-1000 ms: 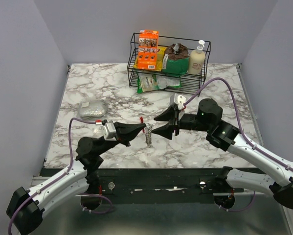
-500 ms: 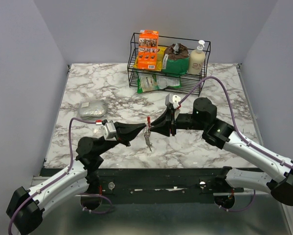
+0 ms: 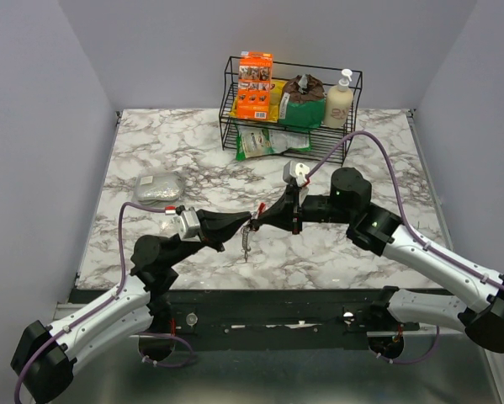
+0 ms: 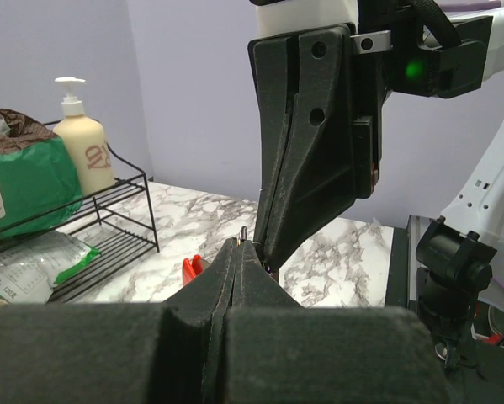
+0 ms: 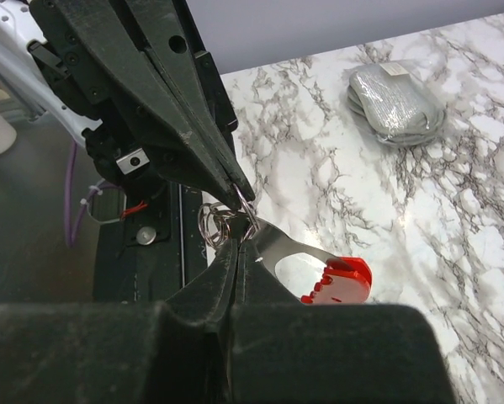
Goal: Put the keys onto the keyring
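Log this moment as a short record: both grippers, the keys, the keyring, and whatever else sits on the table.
left gripper: shut on the keyring, held above the table
right gripper: shut, tip to tip with the left; which piece it pinches is unclear
keyring: between the two tips, red-ended tag beside it
keys: hanging below the tips, off the table
table: bears a wire rack and a grey pouch

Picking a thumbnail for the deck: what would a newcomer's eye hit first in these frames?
The left hand and right hand meet tip to tip above the near-middle of the marble table, both shut, with the keys dangling beneath. Next, the red-tipped metal tag at that junction, then the wire rack of groceries at the back edge.
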Tool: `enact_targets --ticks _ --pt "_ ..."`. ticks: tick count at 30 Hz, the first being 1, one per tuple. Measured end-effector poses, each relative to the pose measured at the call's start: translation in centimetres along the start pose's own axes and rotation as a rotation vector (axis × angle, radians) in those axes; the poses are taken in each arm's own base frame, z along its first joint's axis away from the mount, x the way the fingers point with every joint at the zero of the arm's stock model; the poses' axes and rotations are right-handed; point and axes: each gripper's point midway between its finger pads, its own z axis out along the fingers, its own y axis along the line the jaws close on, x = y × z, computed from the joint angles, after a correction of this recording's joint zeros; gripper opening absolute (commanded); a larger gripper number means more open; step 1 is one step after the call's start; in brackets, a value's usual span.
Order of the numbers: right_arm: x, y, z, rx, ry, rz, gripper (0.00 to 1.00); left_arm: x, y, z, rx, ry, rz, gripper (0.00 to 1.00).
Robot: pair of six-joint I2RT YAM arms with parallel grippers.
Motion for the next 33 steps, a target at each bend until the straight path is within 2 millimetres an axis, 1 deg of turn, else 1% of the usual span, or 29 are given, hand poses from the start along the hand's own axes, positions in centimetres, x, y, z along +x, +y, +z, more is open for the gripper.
enact_targets --ticks 12,17,20,21,23,24,26,27,29,30,33 --pt "0.5 -0.1 0.5 -0.016 0.016 0.010 0.02 0.2 0.1 0.0 -0.001 0.007 -0.003 0.00" --pt "0.5 0.0 0.5 -0.018 0.017 0.011 0.07 0.3 0.1 0.0 -0.002 0.008 -0.004 0.00" --pt "0.5 0.0 0.5 -0.017 0.017 0.010 0.17 0.3 0.1 0.0 -0.002 0.009 -0.004 0.00" --pt "0.4 0.0 0.4 -0.017 0.015 0.009 0.26 0.3 0.1 0.0 -0.002 0.009 -0.004 0.00" --pt "0.3 0.0 0.3 -0.013 0.011 0.007 0.35 0.3 0.1 0.0 -0.002 0.011 -0.004 0.00" --pt "0.1 0.0 0.2 -0.009 0.007 -0.001 0.46 0.4 0.1 0.0 -0.002 0.012 -0.005 0.00" --pt "-0.4 0.0 -0.1 0.002 -0.006 -0.017 0.55 0.5 0.1 0.0 -0.003 0.019 -0.006 0.00" --pt "-0.6 0.0 -0.3 0.009 -0.013 -0.024 0.67 0.6 0.1 -0.1 -0.004 0.022 -0.006 0.00" --pt "-1.1 0.1 -0.8 0.024 -0.032 -0.039 0.78 0.6 0.1 -0.1 -0.005 0.025 -0.005 0.00" --pt "-1.4 0.1 -1.1 0.033 -0.041 -0.048 0.88 0.6 0.1 -0.2 -0.005 0.026 -0.003 0.00" --pt "-1.8 0.1 -1.7 0.056 -0.062 -0.064 1.00 0.4 0.1 -0.2 -0.005 0.028 0.001 0.00"
